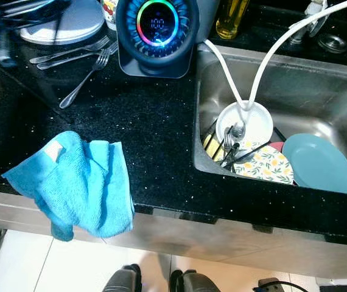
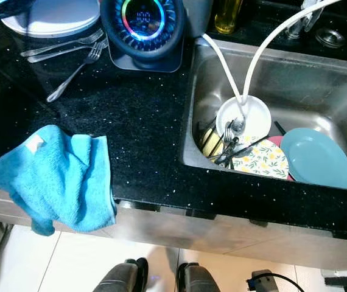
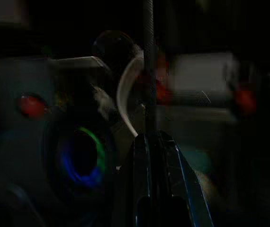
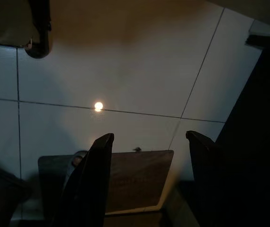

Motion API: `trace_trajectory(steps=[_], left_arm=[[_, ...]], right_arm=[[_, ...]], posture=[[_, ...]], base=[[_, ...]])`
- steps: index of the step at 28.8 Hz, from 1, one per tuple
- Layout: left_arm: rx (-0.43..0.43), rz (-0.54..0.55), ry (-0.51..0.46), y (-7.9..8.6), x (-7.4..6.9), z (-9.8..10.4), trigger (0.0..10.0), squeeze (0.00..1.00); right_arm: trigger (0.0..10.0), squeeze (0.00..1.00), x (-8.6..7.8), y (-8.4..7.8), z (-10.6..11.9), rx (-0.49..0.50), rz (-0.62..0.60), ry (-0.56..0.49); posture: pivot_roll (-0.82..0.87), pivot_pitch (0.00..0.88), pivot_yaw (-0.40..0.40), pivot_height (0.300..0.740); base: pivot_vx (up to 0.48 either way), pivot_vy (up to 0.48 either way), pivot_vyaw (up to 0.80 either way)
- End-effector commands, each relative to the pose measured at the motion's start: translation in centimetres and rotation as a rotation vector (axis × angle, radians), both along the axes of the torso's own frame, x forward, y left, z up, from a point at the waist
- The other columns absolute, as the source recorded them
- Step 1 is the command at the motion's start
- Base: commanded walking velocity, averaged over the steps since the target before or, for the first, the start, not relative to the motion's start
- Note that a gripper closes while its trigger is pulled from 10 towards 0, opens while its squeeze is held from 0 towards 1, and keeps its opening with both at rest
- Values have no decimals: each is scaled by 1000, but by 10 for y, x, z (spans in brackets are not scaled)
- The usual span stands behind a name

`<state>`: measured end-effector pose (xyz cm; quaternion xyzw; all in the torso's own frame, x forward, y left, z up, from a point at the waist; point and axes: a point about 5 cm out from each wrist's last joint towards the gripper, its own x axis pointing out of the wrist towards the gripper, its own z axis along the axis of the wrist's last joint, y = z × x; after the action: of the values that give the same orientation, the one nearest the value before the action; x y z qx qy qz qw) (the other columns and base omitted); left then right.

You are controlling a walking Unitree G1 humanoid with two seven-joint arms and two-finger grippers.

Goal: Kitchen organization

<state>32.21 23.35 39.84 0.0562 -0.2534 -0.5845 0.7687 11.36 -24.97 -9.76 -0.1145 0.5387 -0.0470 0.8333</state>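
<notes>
A black speckled counter (image 1: 149,121) carries a crumpled blue towel (image 1: 76,182) that hangs over its front edge. Three forks (image 1: 82,55) lie beside a white plate (image 1: 70,24) at the back left. The steel sink (image 1: 319,79) holds a white bowl (image 1: 252,121), a floral plate (image 1: 268,164), a blue plate (image 1: 319,164) and dark cutlery (image 1: 228,149). In the dark left wrist view my left gripper (image 3: 154,137) looks shut on a thin dark stick (image 3: 148,71). My right gripper (image 4: 149,137) hangs open over floor tiles with nothing between its fingers.
A round device with a glowing coloured ring (image 1: 156,30) stands at the back of the counter. Two white hoses (image 1: 265,67) run down into the bowl. A yellow oil bottle (image 1: 231,18) stands behind the sink. My feet (image 1: 155,283) are close to the cabinet front.
</notes>
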Motion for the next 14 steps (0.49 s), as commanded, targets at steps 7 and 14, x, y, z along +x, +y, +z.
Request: trace_trajectory(steps=[7, 14], left_arm=[[-347, -11, 51, -45, 18, -10, 8549, 0], [-390, -128, 129, -101, 17, -25, 10000, 0]], right_arm=[[10000, 0, -8, -1, -2, -3, -23, 27], [10000, 0, -9, 0, -3, -2, -28, 29]], posture=[[56, 205, -46, 740], [44, 206, -40, 740]], base=[[0, 0, 0], [0, 0, 0]])
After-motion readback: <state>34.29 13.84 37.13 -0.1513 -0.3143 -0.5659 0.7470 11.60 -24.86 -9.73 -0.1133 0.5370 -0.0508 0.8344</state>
